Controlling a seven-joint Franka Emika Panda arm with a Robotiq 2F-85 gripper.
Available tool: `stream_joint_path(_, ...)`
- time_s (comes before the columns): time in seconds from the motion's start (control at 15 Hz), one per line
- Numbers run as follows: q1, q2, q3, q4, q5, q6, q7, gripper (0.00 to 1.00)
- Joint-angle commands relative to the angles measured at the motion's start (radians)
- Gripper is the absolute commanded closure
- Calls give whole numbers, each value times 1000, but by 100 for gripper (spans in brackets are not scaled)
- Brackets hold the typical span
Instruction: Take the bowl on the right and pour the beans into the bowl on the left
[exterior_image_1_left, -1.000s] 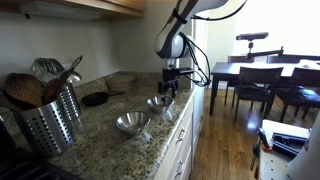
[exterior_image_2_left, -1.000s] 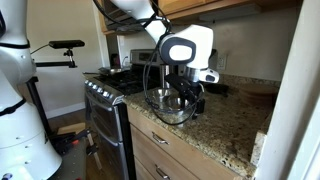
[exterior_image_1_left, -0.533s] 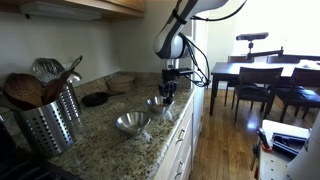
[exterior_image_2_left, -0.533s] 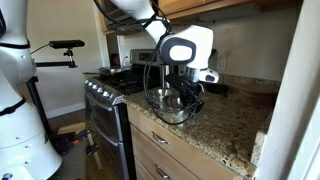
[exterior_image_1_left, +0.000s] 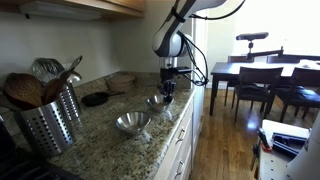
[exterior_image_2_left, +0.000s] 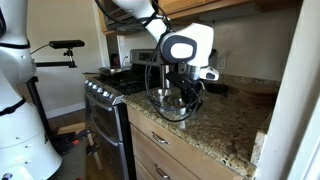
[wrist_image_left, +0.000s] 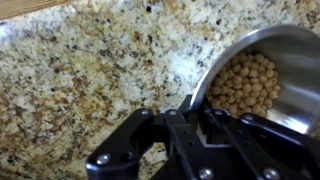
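Two shiny steel bowls stand on the speckled granite counter (wrist_image_left: 90, 70). The bowl (wrist_image_left: 285, 60) on the right holds a heap of small tan beans (wrist_image_left: 245, 85). My gripper (wrist_image_left: 195, 108) is shut on that bowl's near rim, one finger inside and one outside. In both exterior views the gripper (exterior_image_1_left: 166, 90) (exterior_image_2_left: 190, 92) reaches down onto this bowl (exterior_image_1_left: 158, 101) (exterior_image_2_left: 170, 104). The other bowl (exterior_image_1_left: 130, 122) sits apart from it on the counter and looks empty.
A perforated metal utensil holder (exterior_image_1_left: 50, 120) with wooden spoons stands at one end of the counter. A dark pan (exterior_image_1_left: 95, 98) lies near the wall. A stove (exterior_image_2_left: 105, 95) adjoins the counter. A dining table (exterior_image_1_left: 255, 72) with chairs stands beyond the counter edge.
The jaws have gone from open to shut, clamping the rim of the bowl with the beans. The arm and both bowls have barely moved.
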Motion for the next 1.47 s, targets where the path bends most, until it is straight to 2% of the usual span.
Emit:
stream_joint_path(0.0, -18, -5, 13, 10, 4, -35, -12, 93)
stream_joint_path(0.6, 15, -116, 3, -29, -74, -40, 24, 92)
stream_joint_path(1.07, 33, -158, 5, -22, -132, -71, 25, 92)
stream_joint_path(1.4, 70, -177, 12, -18, -228, -84, 49, 92)
